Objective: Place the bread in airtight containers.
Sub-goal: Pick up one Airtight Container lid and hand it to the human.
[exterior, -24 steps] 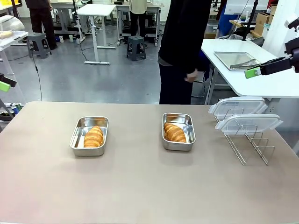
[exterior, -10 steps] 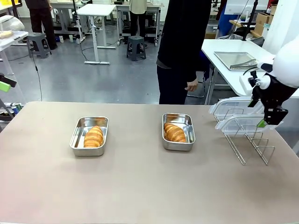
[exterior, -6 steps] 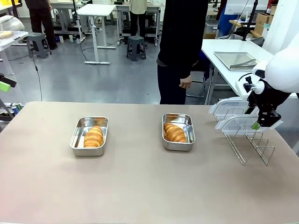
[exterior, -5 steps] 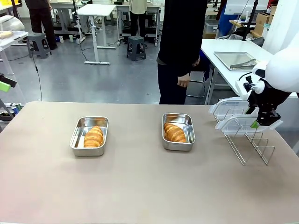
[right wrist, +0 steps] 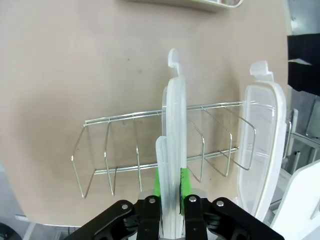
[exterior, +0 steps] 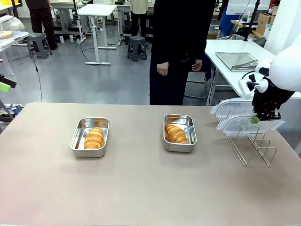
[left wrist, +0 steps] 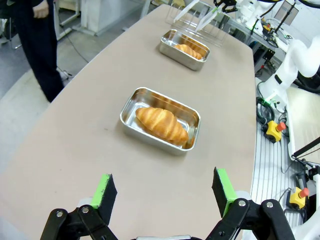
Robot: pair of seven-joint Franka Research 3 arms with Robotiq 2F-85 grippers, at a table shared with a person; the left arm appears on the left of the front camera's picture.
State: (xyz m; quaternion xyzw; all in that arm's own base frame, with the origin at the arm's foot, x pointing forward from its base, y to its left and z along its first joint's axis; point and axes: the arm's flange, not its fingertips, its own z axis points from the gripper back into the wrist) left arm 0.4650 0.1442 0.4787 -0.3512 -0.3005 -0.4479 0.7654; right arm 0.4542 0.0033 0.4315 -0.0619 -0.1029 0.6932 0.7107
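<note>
Right gripper (right wrist: 170,186) clamped on a clear lid (right wrist: 176,115) that stands on edge in the wire rack (right wrist: 120,150), long axis pointing away from it. Left gripper (left wrist: 162,192) wide open above the tabletop (left wrist: 90,165). Near croissant (left wrist: 161,123) dead ahead in its tin (left wrist: 127,107), lying crosswise; far croissant (left wrist: 189,49) in far tin (left wrist: 170,46) beyond.

The right gripper (right wrist: 171,184) pinches 1 clear lid (right wrist: 176,115) in the wire rack (right wrist: 130,116), beside a 2nd lid (right wrist: 261,140).

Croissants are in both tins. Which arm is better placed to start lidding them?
Right. The right pincer grips a clear lid in the wire rack; the left pincer hangs open, far from it.
</note>
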